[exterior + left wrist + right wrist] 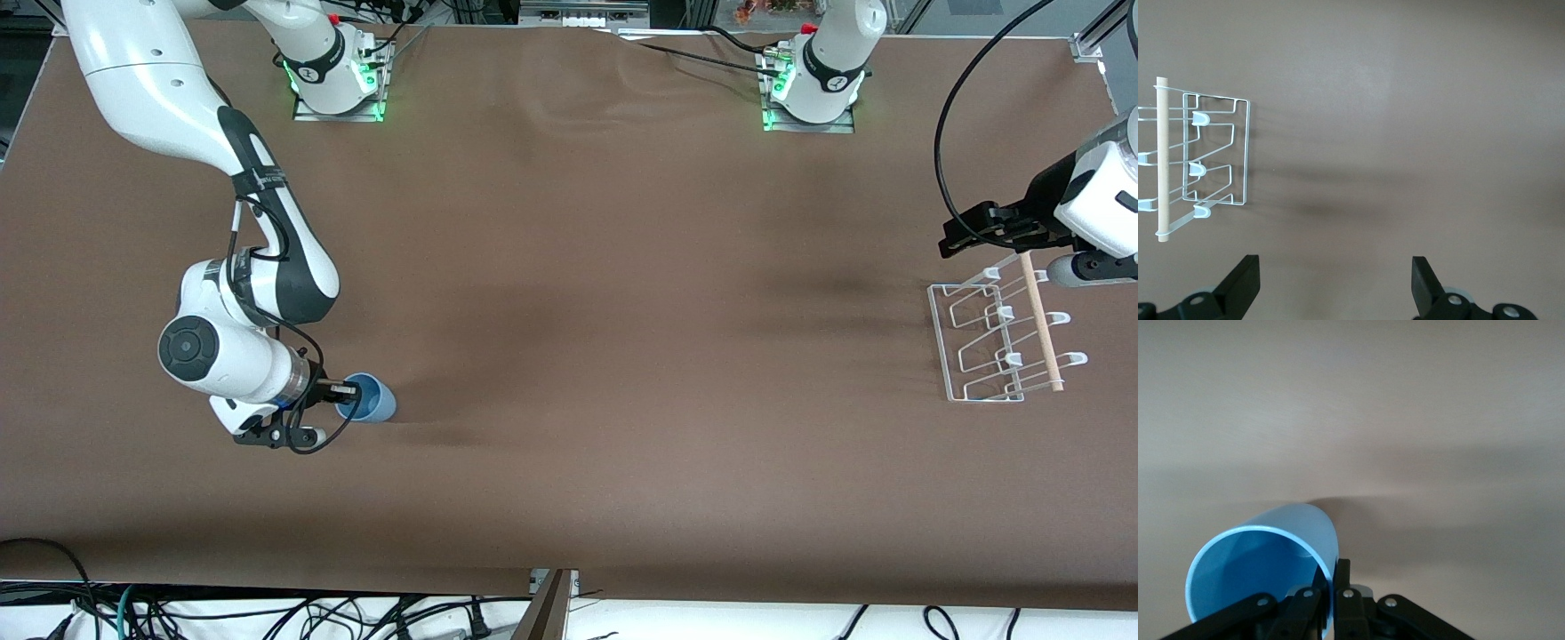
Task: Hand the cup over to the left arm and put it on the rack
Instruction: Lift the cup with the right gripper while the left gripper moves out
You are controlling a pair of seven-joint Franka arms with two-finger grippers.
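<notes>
Light-blue cup [371, 396] lies tipped toward the right arm's end, its rim pinched by the right gripper [345, 389]. Left gripper [960, 233] waits above the rack [994, 342], fingers [1241, 285] spread wide. Right wrist view: fingertips [1341, 577] clamp the rim, one inside, one outside

Front cam sits high, looking down across the whole brown cloth-covered table [569, 293] toward both bases. Left wrist cam looks down from well above the small white wire dish rack [1215, 157], also in front view. Right wrist cam is right up against the light-blue plastic tumbler [1265, 567].
</notes>
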